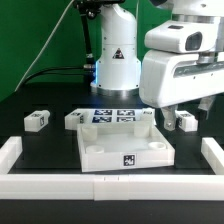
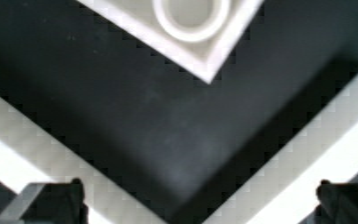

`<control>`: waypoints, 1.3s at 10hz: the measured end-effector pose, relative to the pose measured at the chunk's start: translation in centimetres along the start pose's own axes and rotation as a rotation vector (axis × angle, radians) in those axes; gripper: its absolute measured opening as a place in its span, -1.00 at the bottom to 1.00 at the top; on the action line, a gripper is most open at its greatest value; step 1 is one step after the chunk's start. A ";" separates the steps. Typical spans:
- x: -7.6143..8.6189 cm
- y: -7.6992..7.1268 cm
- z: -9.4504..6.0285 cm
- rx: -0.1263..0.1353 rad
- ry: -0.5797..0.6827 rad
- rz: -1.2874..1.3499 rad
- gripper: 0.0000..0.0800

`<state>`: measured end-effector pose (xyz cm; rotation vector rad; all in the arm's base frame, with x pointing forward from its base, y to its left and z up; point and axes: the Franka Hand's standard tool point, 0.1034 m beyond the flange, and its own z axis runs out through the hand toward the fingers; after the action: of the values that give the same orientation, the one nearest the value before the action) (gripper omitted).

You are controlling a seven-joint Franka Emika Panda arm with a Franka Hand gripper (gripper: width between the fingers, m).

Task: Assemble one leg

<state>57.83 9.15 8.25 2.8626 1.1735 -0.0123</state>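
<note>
Small white legs with tags stand on the black table: one at the exterior view's left, one beside the tray's back left corner, one behind my gripper. The large white tray-shaped piece lies in the middle. My gripper hangs open above the table near the tray's front right corner. In the wrist view the gripper is open and empty, with dark fingertips at the frame edge. A white corner with a round hole and a white V-shaped band lie below. No leg shows there.
The marker board lies behind the tray, in front of the robot base. Low white rails run along the exterior view's left, front and right. Cables trail at the back left.
</note>
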 end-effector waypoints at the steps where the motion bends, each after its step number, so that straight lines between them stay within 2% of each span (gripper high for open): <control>1: -1.1 -0.5 0.0 -0.002 0.006 -0.063 0.62; 2: -2.2 -0.6 0.0 0.002 -0.001 -0.162 0.62; 4: -5.0 0.6 0.9 0.016 -0.008 -0.414 0.62; 5: -5.9 0.9 1.2 0.020 -0.010 -0.416 0.62; 9: -5.7 0.8 1.2 0.020 -0.009 -0.417 0.62; 10: -5.7 0.8 1.3 0.013 -0.001 -0.449 0.62; 11: -6.0 0.8 1.9 -0.026 0.041 -0.587 0.62; 12: -7.2 0.2 2.6 -0.034 0.052 -0.685 0.62; 13: -8.1 -0.3 3.0 -0.023 0.043 -0.743 0.62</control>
<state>51.91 3.59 5.44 2.2406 2.1354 0.0353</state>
